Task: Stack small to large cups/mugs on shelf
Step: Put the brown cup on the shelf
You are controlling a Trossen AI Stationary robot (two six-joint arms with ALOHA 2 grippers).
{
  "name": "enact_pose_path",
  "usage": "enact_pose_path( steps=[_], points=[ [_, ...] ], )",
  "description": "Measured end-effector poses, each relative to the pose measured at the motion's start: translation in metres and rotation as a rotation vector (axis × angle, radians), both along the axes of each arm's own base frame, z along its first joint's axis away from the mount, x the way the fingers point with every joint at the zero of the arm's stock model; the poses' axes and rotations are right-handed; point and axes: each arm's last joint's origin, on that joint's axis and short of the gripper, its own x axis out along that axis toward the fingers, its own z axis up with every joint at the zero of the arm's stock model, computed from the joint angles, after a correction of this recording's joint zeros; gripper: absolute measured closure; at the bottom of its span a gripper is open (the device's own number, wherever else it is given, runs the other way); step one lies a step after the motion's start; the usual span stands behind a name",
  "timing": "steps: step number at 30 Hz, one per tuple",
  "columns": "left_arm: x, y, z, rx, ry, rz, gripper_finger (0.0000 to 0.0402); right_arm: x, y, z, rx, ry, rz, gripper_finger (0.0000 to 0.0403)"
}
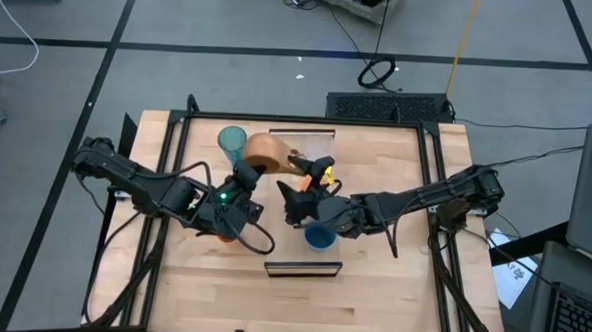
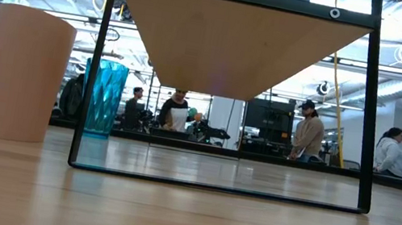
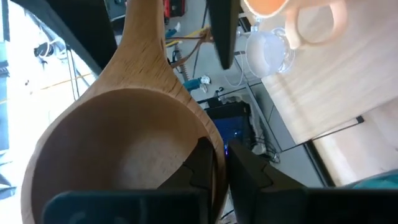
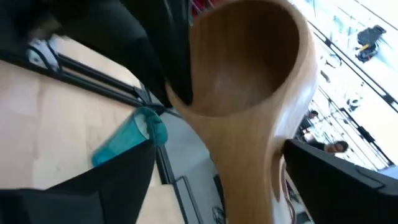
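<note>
The tan handled mug (image 1: 269,152) is held up on its side between both arms, its handle (image 1: 298,166) pointing toward my right gripper (image 1: 297,194). My left gripper (image 1: 246,174) is shut on it. My right gripper (image 4: 217,155) is open, with one finger on either side of the handle (image 4: 261,174). The teal tumbler (image 1: 232,141) stands upright behind them. The blue cup (image 1: 320,235) shows below the right arm. The orange handled mug (image 3: 292,12) and the clear glass cup (image 3: 267,50) stand on the shelf. The shelf (image 1: 302,268) is at the middle of the table. My left gripper pinches the tan mug's rim (image 3: 214,140) on the side opposite the handle, one finger (image 3: 199,165) inside the bowl and one (image 3: 249,177) outside. The mug is lifted clear and tipped on its side. My right gripper: I cannot tell whether its fingers touch the handle.
A peach-coloured cup (image 2: 23,75) stands upright on the table in front of the teal tumbler (image 2: 105,96), left of the shelf's black frame (image 2: 92,70). An orange patch (image 1: 223,233) shows under the left arm. People stand in the room beyond the table.
</note>
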Motion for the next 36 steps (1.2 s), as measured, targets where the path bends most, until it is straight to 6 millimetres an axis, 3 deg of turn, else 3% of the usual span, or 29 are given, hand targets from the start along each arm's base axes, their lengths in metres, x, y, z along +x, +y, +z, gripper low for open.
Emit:
enact_pose_path(
  steps=[10, 15, 25, 31, 36],
  points=[
    [0.0, 0.0, 0.0, -0.057, -0.065, 0.028, 0.0377, -0.002, 0.008, 0.001, -0.015, 0.005, 0.01, 0.0039],
    [0.0, 0.0, -0.001, -0.11, -0.089, 0.02, 0.0377, -0.007, 0.015, 0.011, -0.067, -0.02, -0.007, 0.0039],
    [0.0, -0.001, 0.0, -0.215, -0.147, 0.014, 0.0377, -0.037, 0.055, 0.038, -0.132, -0.07, -0.082, 0.0039],
    [-0.002, -0.004, 0.025, -0.343, -0.238, -0.031, 0.0377, -0.069, 0.085, 0.051, -0.045, -0.155, -0.023, 0.0039],
    [-0.006, -0.002, 0.057, -0.443, -0.315, -0.077, 0.0377, -0.093, 0.103, 0.046, 0.03, -0.207, 0.052, 0.0039]
  ],
)
